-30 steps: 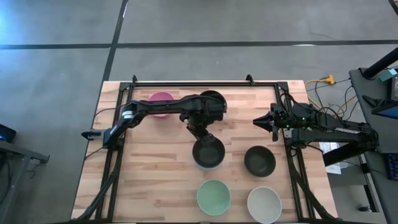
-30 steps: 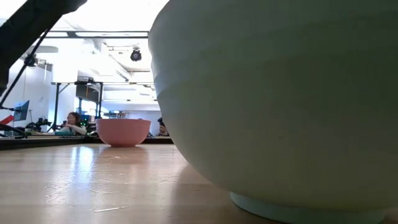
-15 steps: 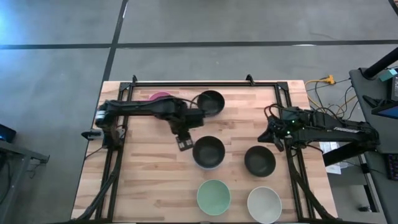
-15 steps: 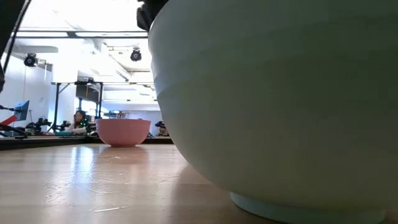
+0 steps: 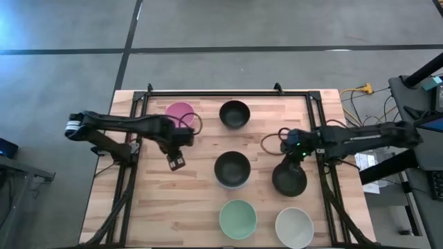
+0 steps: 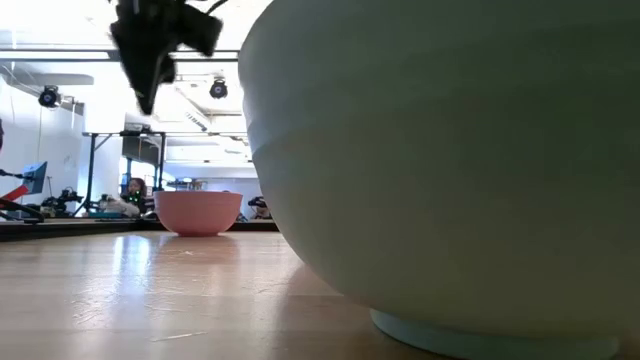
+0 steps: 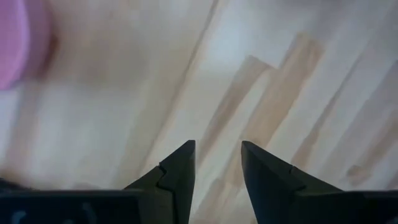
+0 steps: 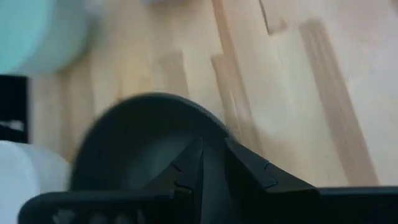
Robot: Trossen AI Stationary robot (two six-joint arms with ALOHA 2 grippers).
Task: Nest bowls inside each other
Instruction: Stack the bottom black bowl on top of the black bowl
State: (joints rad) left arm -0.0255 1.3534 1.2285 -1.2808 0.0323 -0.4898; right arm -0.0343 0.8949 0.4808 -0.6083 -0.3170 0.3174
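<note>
Bowls scattered over the wooden table (image 5: 159,207) in the high view, six visible, none clearly nested. Pink bowl (image 5: 179,112) at upper left of the tabletop, nothing inside as far as can be seen. Black bowl (image 5: 234,114) just right of it along the top edge, looks bare inside. Second black bowl (image 5: 232,169) dead center, maybe with a paler rim underneath, hard to call. Third black bowl (image 5: 288,179) right of center. Mint green bowl (image 5: 237,218) and white bowl (image 5: 294,227) along the bottom edge, both holding nothing.

Left gripper (image 5: 176,162) hanging over bare wood below the pink bowl, left of the center black one, touching neither. Fingers (image 7: 177,171) apart with a gap of plain table between them, clamped on nothing; pink blur at upper left of that wrist view.

Right gripper (image 5: 291,158) right at the top rim of the third black bowl. Jaws nearly together with a narrow slit, dark bowl filling the space just beyond the tips; contact not clear.

Low view mostly blocked by one huge pale bowl up close at right, pink bowl small at center left, cables off the table's right edge in the high view.
</note>
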